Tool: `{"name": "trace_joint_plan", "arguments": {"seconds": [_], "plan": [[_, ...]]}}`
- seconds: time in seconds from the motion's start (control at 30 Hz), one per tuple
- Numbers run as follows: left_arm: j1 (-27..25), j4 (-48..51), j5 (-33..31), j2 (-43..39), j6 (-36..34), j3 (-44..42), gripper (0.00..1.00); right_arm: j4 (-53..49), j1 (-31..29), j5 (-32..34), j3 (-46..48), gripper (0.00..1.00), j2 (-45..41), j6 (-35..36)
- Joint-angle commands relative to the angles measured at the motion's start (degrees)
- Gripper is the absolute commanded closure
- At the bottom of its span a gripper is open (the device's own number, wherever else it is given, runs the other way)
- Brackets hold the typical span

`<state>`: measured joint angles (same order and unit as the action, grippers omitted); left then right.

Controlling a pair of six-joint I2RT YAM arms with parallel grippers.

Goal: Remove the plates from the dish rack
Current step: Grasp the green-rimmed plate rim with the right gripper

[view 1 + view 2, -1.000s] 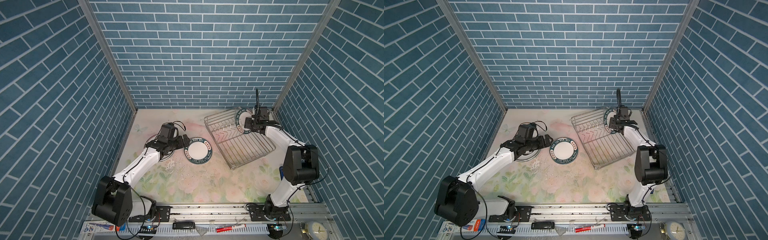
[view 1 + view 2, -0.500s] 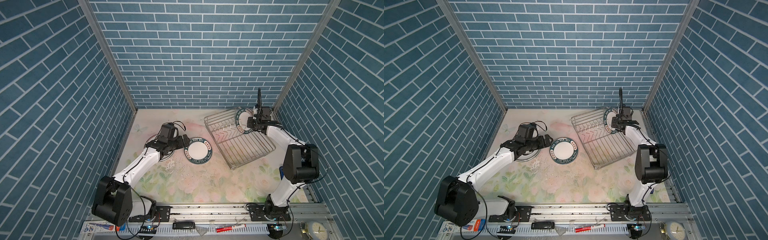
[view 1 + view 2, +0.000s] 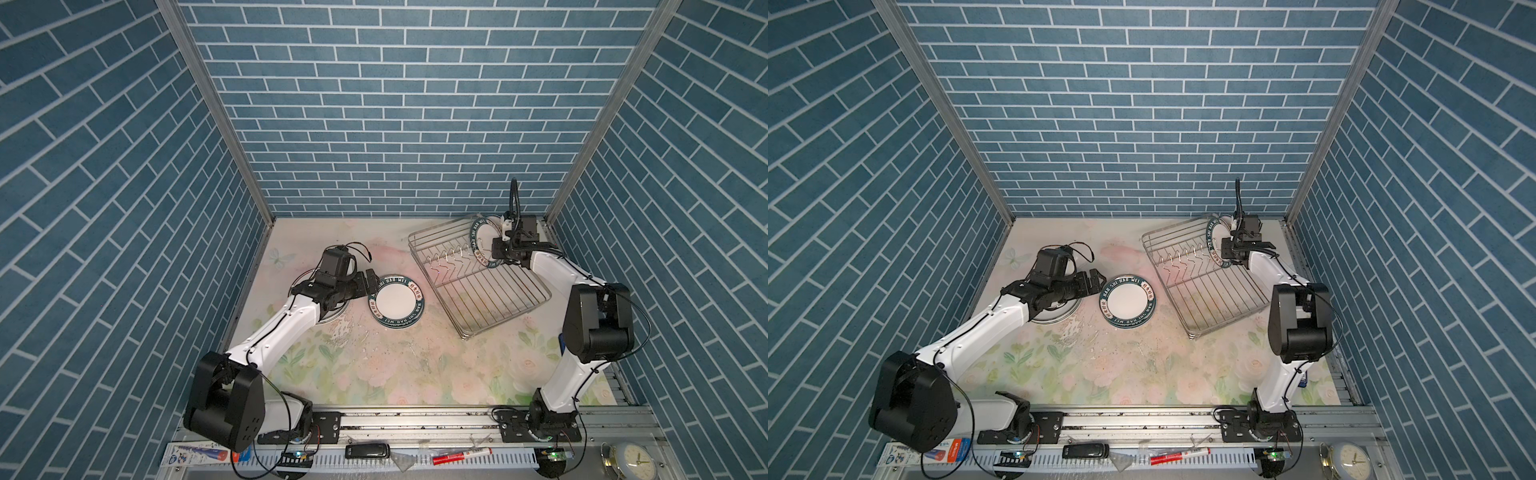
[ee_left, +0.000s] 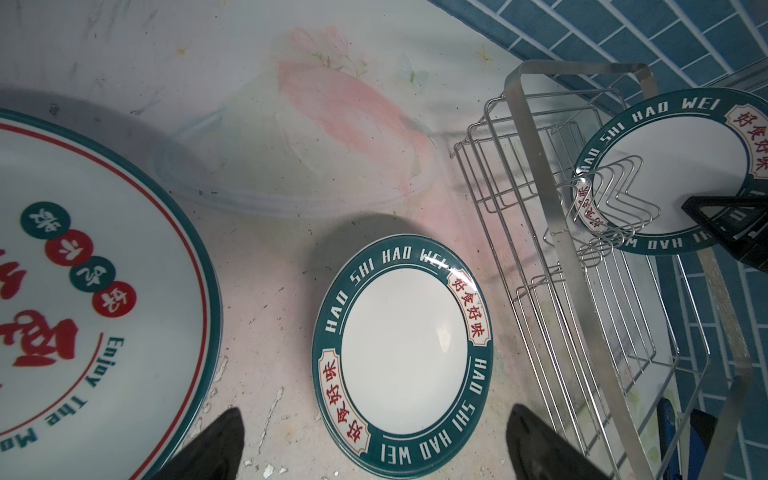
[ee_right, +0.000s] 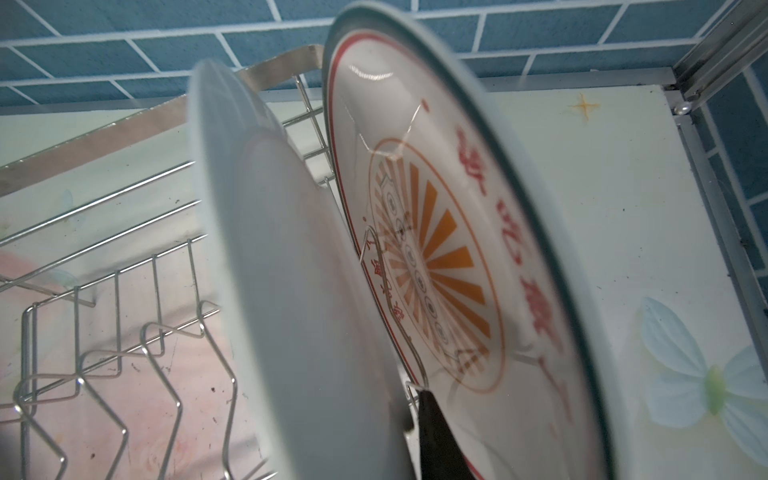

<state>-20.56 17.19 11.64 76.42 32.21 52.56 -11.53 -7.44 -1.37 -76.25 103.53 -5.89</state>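
Right end effector (image 3: 495, 250) sits at the far end of the dish rack (image 3: 490, 299), upper right of a top view, straddling the rim of the upright green-rimmed plate (image 3: 478, 241). One finger (image 5: 436, 432) sits between it and the sunburst plate (image 5: 440, 257) behind. Can't tell if the pinch is seated. Plate stands on edge in its slot, so the exit looks straight up. Left end effector (image 3: 371, 283) is spread wide and empty beside the stacked plates (image 3: 397, 305) on the tabletop (image 3: 374, 374), well apart from the rack.

Two plates (image 3: 478, 239) stand upright in the dish rack (image 3: 490, 299), others (image 3: 397, 301) flat outside.
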Motion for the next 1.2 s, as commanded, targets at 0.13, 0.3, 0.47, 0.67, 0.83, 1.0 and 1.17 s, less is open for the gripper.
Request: {"name": "trace_joint_plan", "arguments": {"seconds": [0.13, 0.3, 0.47, 0.67, 0.83, 1.0, 1.17], "plan": [[-0.1, 0.9, 1.4, 2.4, -0.2, 1.1, 0.01, 1.3, -0.1, -1.7, -0.9, 0.86, -0.5, 3.7], [-0.1, 0.0, 1.6, 2.1, -0.3, 0.5, 0.01, 2.7, 0.0, -3.3, 0.4, 0.88, -1.8, 5.5], [-0.1, -0.3, 1.3, 1.7, -0.3, 0.3, 0.01, 2.7, -0.1, -2.7, 0.6, 0.94, -2.8, 6.1], [-0.1, -0.3, 1.1, 1.9, -0.2, 0.3, 0.01, 2.5, -0.1, -1.0, 0.9, 0.98, -3.4, 7.5], [-0.1, -0.7, -0.2, 2.0, 0.5, -0.2, 0.01, 4.5, 0.0, 2.3, 2.9, 0.99, -5.7, 8.9], [-0.1, 0.1, -2.0, 2.0, 2.2, -0.2, 0.01, 8.2, -0.2, 2.7, 5.6, 1.0, -8.6, 9.4], [0.0, 1.9, -3.8, 2.1, 0.2, 0.9, 0.01, 11.1, -0.9, 4.5, 7.7, 1.0, -11.7, 9.9]]}}
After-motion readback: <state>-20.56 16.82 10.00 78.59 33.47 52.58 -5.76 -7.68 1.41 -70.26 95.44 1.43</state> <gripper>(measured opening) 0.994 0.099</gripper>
